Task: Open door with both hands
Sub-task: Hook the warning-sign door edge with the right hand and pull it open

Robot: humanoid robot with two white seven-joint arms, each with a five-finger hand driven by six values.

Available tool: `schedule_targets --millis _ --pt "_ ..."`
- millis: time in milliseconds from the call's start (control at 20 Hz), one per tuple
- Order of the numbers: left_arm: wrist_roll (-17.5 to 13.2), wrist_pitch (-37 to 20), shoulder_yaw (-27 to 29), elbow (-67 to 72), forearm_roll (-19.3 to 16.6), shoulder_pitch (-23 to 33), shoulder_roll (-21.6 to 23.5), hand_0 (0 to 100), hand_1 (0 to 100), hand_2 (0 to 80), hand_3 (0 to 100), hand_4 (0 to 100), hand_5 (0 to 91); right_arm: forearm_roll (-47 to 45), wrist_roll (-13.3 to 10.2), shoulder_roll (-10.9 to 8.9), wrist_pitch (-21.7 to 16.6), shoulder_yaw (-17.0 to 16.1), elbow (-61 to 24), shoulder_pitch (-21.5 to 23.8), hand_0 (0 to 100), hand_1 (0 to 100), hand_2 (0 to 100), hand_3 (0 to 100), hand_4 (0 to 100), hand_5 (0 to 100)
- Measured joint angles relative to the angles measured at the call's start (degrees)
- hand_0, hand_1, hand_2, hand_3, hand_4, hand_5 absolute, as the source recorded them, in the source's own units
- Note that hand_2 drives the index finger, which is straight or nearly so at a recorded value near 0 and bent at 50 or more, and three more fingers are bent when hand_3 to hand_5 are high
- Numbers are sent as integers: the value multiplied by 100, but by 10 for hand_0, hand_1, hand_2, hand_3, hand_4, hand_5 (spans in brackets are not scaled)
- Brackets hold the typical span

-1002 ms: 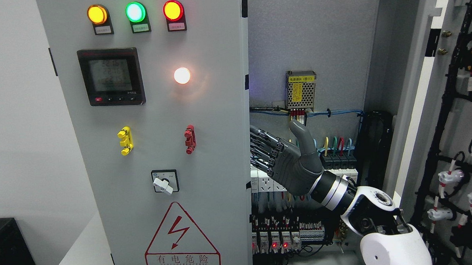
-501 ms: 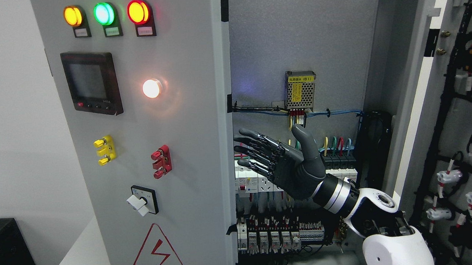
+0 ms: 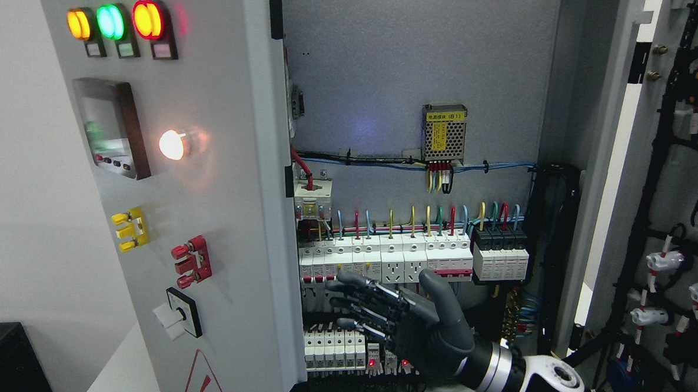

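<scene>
A grey electrical cabinet stands open. Its left door (image 3: 224,166) is swung outward toward the viewer, its free edge running down the middle-left of the view. The door face carries three lit indicator lamps (image 3: 114,20) near its top edge, amber, green and red, then a digital meter (image 3: 113,128), a glowing white lamp (image 3: 173,145), a yellow terminal block (image 3: 128,230), a red terminal block (image 3: 191,262) and a rotary switch (image 3: 179,312) toward the lower part.

The robot's right hand (image 3: 408,329), dark grey, enters from the lower right corner and hangs inside the cabinet opening, near the door's edge but apart from it. Its fingers (image 3: 359,298) are spread and relaxed, grasping nothing.

Behind it, a row of white circuit breakers (image 3: 387,256) with coloured wires crosses the back panel. A meshed power supply (image 3: 444,133) with a yellow label sits higher. The right door (image 3: 665,147) stands open at the right edge, wiring harness showing.
</scene>
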Motion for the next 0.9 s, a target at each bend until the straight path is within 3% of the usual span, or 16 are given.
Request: schedule_targets --millis 301,902 --pt "0 -13 2 0 -4 -45 -3 0 0 0 0 0 0 32 -605 19 -7 530 -496 412 0 0 0 0 0 0" --pt "0 6 5 1 -6 -65 -5 0 0 0 0 0 0 168 -852 258 -5 1504 -1081 532 0 0 0 0 0 0"
